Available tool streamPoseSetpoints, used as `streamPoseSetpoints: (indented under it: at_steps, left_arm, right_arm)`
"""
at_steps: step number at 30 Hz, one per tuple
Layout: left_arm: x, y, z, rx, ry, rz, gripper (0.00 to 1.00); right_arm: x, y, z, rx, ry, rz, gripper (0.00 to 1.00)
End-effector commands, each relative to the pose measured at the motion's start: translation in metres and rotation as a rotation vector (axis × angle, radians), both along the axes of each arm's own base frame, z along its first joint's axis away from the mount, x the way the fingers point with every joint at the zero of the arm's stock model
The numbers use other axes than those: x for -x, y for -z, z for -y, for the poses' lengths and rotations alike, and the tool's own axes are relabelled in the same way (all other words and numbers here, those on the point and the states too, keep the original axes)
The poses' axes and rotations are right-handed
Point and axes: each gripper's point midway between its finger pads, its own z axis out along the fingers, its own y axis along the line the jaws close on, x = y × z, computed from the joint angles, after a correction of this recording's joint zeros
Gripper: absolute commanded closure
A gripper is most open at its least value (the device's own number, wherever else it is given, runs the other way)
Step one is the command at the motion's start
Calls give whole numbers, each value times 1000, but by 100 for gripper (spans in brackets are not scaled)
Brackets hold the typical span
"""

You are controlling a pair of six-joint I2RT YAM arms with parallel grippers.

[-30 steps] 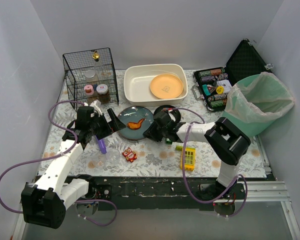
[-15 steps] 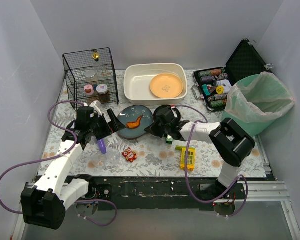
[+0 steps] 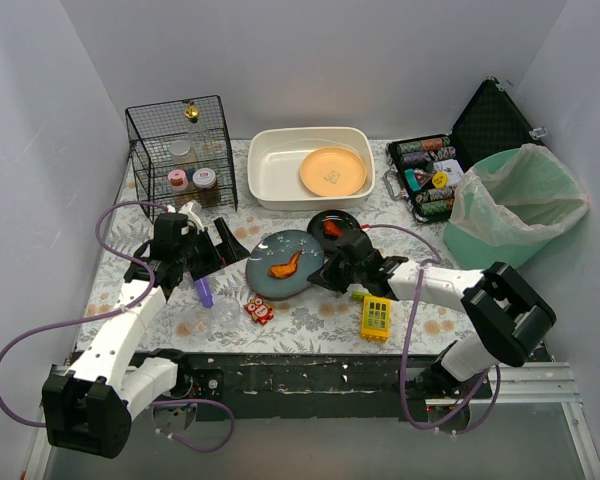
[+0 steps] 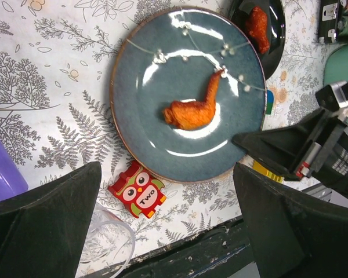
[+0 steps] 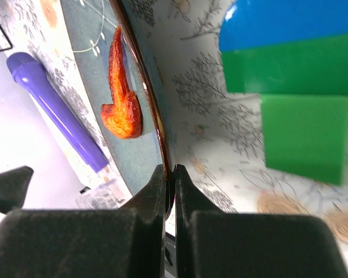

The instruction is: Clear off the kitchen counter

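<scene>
We count three plates: a blue-grey plate [image 3: 265, 280], a black plate [image 3: 348, 218], an orange plate [image 3: 333, 171]. Fried pieces: two, a wing [image 3: 285, 264] and a red piece [image 3: 332, 229]. We record one each: white basin [image 3: 270, 170], wire cage [image 3: 150, 135], purple microphone [image 3: 203, 292], owl figure [image 3: 259, 310], yellow toy [image 3: 376, 317], chip case [image 3: 495, 120], lined bin [image 3: 520, 200].

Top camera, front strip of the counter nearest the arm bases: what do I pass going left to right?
purple microphone → owl toy → yellow gridded toy. The blue plate is skipped because it lies further back.
</scene>
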Motion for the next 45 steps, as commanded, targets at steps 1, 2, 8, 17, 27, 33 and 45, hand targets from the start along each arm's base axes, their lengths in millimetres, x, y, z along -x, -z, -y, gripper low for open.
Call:
streamPoseSetpoints:
  at_steps: [1,2,8,17,27,33,45]
  left_arm:
    - [-4,-4,-2,-22,1,25,2]
    - [-5,-5,-1,-21,2,27,2]
    - [-9,-6,-1,-23,1,35,2]
    - [-11,-18,16,84,41,69,2]
    - [-10,-35,41,273,95,93,2]
    - [-5,-43,52,359,141,113,14]
    - [5,-44,59,414,177,112,43]
  right_arm:
    - [-4,-64,-7,-123,-39,164,99]
    - [-7,-69,-2,-107,-22,191,99]
    - [2,-99,20,-111,-7,279,99]
    - [22,-137,46,-195,17,378,99]
    - [46,-173,42,-360,-50,397,99]
    - [51,-189,35,-433,-85,410,99]
    - [60,-212,24,-530,-149,428,99]
